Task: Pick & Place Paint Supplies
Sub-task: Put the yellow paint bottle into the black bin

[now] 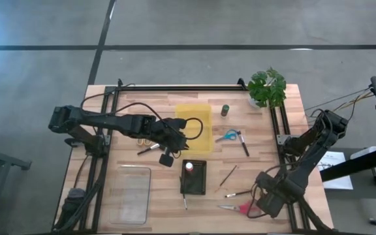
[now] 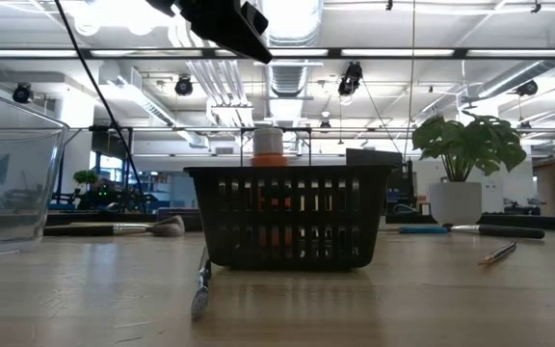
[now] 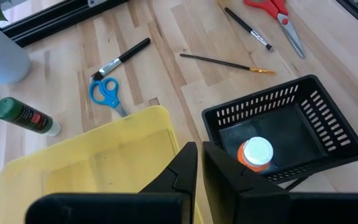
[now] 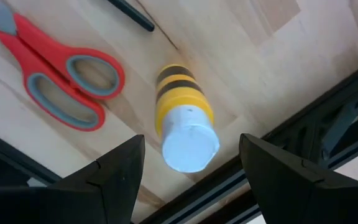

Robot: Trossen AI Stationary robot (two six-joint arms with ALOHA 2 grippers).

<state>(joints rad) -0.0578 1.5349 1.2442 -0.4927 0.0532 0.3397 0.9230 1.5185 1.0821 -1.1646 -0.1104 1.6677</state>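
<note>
A yellow paint bottle with black stripes and a white top (image 4: pixel 185 124) stands on the wood at the table's near right, beside the black rail. My right gripper (image 4: pixel 191 143) hangs above it, open, pointing down, one finger on either side of the bottle without touching; it also shows in the high view (image 1: pixel 266 202). A white-topped orange bottle (image 3: pixel 257 152) stands in the black basket (image 1: pixel 193 177). My left gripper (image 3: pixel 197 174) is shut on nothing above the yellow bin (image 1: pixel 194 123). Thin brushes (image 1: pixel 228 175) (image 1: pixel 243 142) lie flat on the table.
Red scissors (image 4: pixel 55 81) lie next to the striped bottle. Blue scissors (image 1: pixel 227 136), a green-topped bottle (image 1: pixel 225 109) and a potted plant (image 1: pixel 266 88) sit toward the far right. A clear tub (image 1: pixel 130 194) stands near left. A broad brush (image 2: pixel 114 228) lies left of the basket.
</note>
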